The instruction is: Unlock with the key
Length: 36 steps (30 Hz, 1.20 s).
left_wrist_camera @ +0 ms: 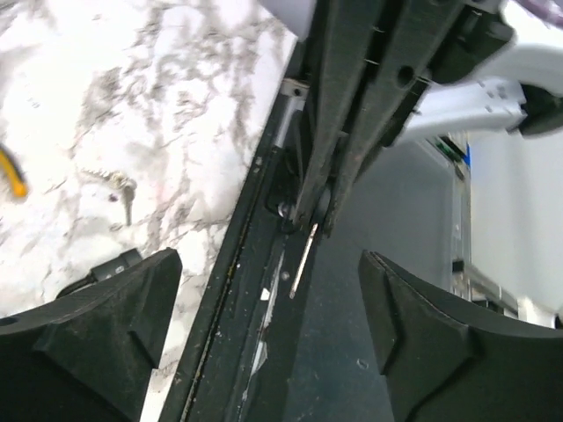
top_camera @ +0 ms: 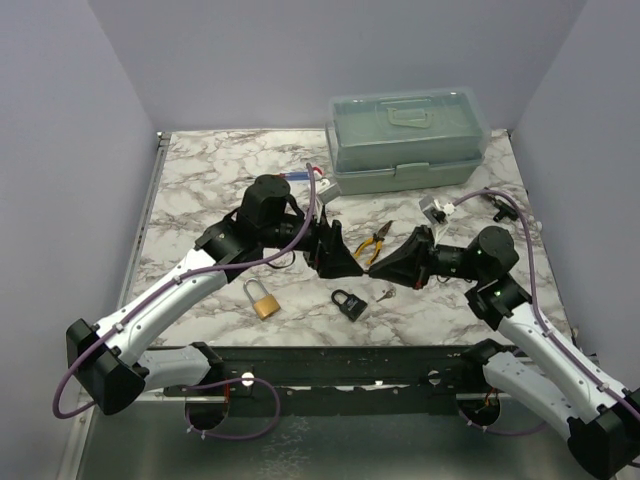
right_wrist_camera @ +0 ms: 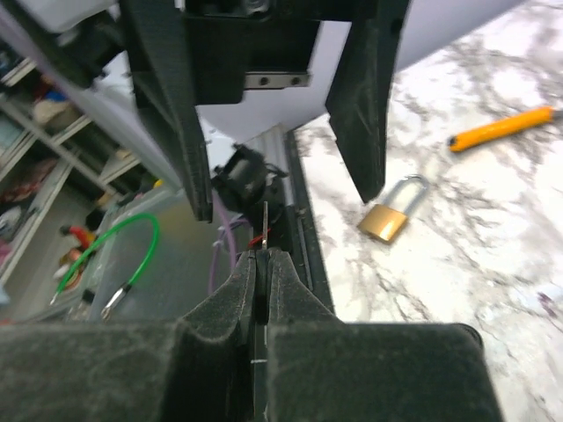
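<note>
Currently left end effector (left_wrist_camera: 268,272) jaws apart, empty. Right end effector (right_wrist_camera: 262,264) pinched together on thin silver strip (left_wrist_camera: 303,255). Key (top_camera: 385,294) on surface (top_camera: 200,190) beside black padlock (top_camera: 349,303); brass padlock (top_camera: 263,300), pliers (top_camera: 372,243) near.

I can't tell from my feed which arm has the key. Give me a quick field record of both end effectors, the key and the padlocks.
left end effector: open, fingers either side of the right one's tips
right end effector: shut on the key
key: thin, edge-on, tip sticking out
brass padlock: lying on table, untouched
black padlock: lying on table, untouched
loose keys: on table beside black padlock
</note>
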Motion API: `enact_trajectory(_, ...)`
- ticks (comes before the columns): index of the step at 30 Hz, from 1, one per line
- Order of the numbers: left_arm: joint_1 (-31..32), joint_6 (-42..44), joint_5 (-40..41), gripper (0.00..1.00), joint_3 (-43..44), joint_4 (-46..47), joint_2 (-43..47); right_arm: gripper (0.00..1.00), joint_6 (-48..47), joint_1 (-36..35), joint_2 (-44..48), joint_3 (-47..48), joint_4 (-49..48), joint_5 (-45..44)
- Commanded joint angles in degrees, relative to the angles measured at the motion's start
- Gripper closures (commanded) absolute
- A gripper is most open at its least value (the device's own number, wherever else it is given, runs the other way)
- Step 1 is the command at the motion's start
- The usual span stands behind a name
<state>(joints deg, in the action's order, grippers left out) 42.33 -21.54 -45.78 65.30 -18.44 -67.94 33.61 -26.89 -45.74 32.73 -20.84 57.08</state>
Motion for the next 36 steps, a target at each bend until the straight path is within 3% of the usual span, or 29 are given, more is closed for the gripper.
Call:
enact_trajectory(1,-1.6,-4.2,13.9,0.03,-2.3,-1.3,2.0,1.00,-5.7,-0.1,2.2,1.1,14.1,-14.8)
enact_trajectory(7,-1.9,-11.3,27.9,0.01,-4.6,-5.7,2.0,1.00,-2.7,-0.1,4.9,0.4,24.3,-37.2)
enact_trajectory(11,-1.9,-17.4,32.3,0.01,-3.9,-11.1,-0.9,1.00,-0.3,-0.1,5.3,0.6,28.3,-45.8)
enact_trajectory(17,-1.7,-36.5,42.8,0.08,-8.1,-17.8,-1.6,1.00,4.4,-0.1,3.6,1.8,36.4,-59.7)
enact_trajectory(24,5.4,-51.1,51.2,0.01,-8.3,-20.1,-5.9,1.00,5.6,-0.1,3.3,1.6,38.3,-63.3)
enact_trajectory(32,14.5,-65.8,60.4,0.06,-6.7,-19.4,-12.2,1.00,8.2,-0.1,5.0,0.4,40.0,-67.2)
enact_trajectory(36,16.9,-73.0,64.9,0.01,-5.4,-20.0,-14.4,1.00,10.6,-0.1,4.9,0.5,42.9,-71.9)
